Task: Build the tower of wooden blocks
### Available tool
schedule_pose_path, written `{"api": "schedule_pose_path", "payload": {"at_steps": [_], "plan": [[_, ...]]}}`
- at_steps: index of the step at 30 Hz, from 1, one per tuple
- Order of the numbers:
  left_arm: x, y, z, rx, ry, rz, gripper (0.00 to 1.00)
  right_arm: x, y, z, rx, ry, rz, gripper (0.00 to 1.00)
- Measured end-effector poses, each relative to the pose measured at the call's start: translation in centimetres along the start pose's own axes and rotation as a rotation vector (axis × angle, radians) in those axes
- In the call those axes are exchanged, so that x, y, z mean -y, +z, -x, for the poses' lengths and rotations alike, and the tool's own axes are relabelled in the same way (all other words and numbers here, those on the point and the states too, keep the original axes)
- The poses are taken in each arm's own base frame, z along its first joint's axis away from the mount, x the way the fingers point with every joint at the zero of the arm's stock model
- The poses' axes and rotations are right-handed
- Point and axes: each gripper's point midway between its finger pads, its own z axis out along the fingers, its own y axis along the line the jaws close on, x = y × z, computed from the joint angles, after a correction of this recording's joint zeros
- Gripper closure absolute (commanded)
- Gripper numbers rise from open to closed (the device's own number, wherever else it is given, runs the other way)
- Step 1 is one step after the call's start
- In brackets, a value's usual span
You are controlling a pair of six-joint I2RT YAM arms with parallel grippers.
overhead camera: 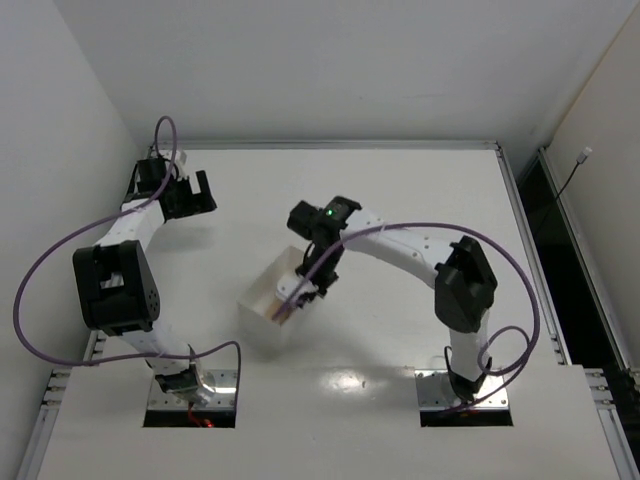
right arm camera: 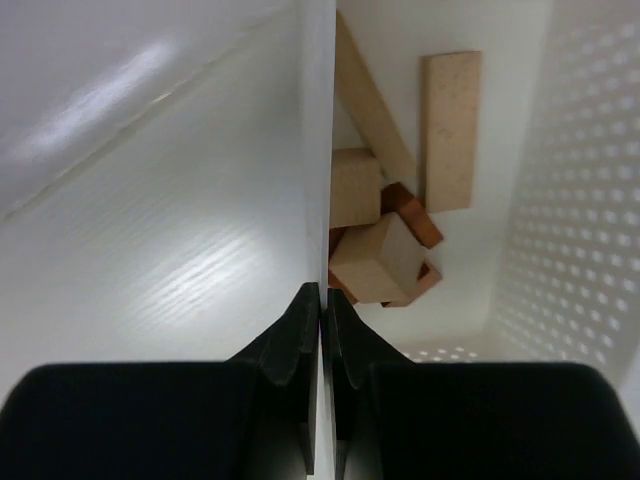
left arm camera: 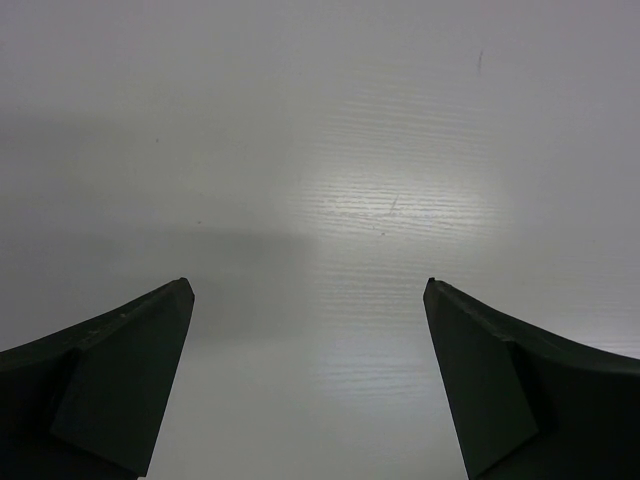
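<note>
Two pale planks, two pale cubes, at least two reddish-brown pieces, one white tray

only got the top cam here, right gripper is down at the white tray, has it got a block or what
Observer: No block. The right gripper is shut on the white tray, pinching its thin wall with one finger on each side.
Operator: ok so where are the blocks
Observer: The wood blocks lie jumbled inside the tray, pale and reddish pieces together, not built up.
Operator: left one holding anything
Observer: No. The left gripper is open, and its wrist view shows only bare table between the fingers.
</note>
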Motion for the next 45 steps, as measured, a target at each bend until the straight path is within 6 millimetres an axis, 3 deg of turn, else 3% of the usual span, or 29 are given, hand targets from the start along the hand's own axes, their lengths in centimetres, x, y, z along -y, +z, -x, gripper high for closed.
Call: {"api": "schedule_pose_path", "payload": {"at_steps": [2, 5, 7, 9, 12, 19, 24, 27, 31, 37, 40, 45], "plan": [[0.1, 0.1, 0.0, -0.003, -0.003, -0.009, 0.0, 3.2, -2.3, 0.3, 0.052, 0.091, -0.094, 1.0], [0.4, 0.7, -0.5, -0.022, -0.016, -0.031, 0.0, 7.7, -7.4, 1.0, 0.166, 0.247, -0.279, 1.0], [0.6, 1.1, -1.0, -0.041, -0.026, -0.046, 0.0, 8.8, -10.3, 1.5, 0.266, 0.357, -0.353, 1.0], [0.8, 1.4, -1.3, -0.056, -0.034, -0.058, 0.0, 8.9, -11.6, 1.7, 0.355, 0.466, -0.379, 1.0], [1.0, 1.4, -1.0, -0.064, -0.039, -0.076, 0.0, 8.1, -11.5, 1.7, 0.48, 0.63, -0.348, 1.0], [1.2, 0.5, 2.2, -0.004, -0.034, -0.101, 0.0, 6.1, -7.0, 1.7, 0.709, 1.022, -0.164, 1.0], [1.3, 0.1, 2.8, -0.004, -0.024, -0.104, 0.0, 7.9, -5.8, 1.4, 0.886, 1.193, -0.12, 1.0], [1.2, 0.0, 2.1, -0.031, -0.016, -0.102, 0.0, 9.9, -7.6, 1.0, 0.997, 1.266, -0.113, 1.0], [0.9, -0.3, 1.1, -0.068, 0.003, -0.103, 0.0, 12.2, -10.6, -2.6, 1.131, 1.334, -0.162, 1.0], [0.4, -0.9, 0.4, -0.097, 0.022, -0.1, 0.0, 12.1, -13.4, -9.2, 1.267, 1.525, -0.21, 1.0], [0.3, -1.1, 0.1, -0.109, 0.039, -0.1, 0.0, 11.3, -13.5, -12.3, 1.321, 1.65, -0.229, 1.0], [0.2, -1.3, -0.6, -0.136, 0.061, -0.098, 0.0, 9.9, -11.7, -14.1, 1.383, 1.875, -0.164, 1.0]]}}
